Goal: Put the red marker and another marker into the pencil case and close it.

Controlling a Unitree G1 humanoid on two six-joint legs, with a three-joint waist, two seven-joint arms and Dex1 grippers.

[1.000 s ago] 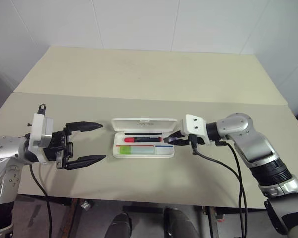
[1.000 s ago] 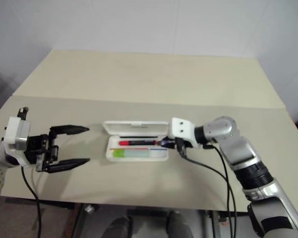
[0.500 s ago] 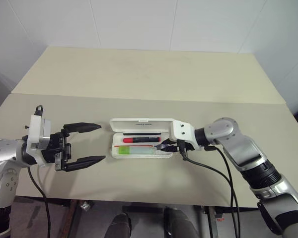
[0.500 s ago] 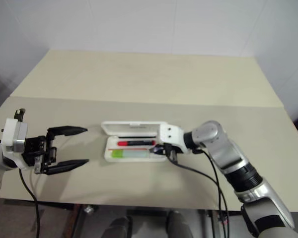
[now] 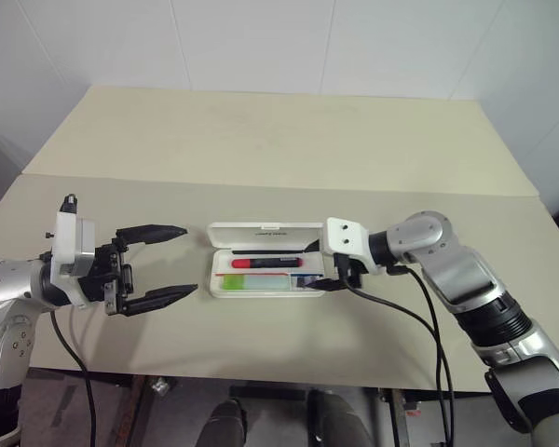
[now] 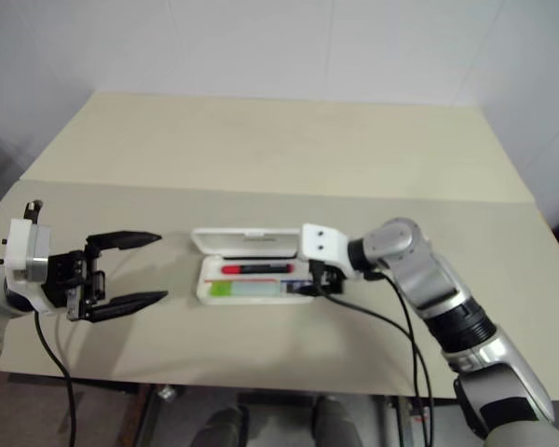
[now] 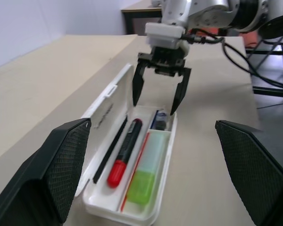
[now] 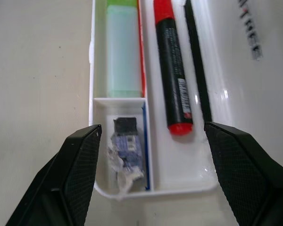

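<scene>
- Right gripper (image 7: 160, 89) hangs over the pencil case's (image 5: 224, 287) right end, fingers spread wide and empty; a careless withdrawal could snag the rim and drag the case
- Red marker (image 7: 125, 151) and green marker (image 7: 148, 173) lie inside, lid still open
- Left gripper (image 5: 156, 264), jaws apart and empty, waits well left; closing could pinch the lid crooked
</scene>
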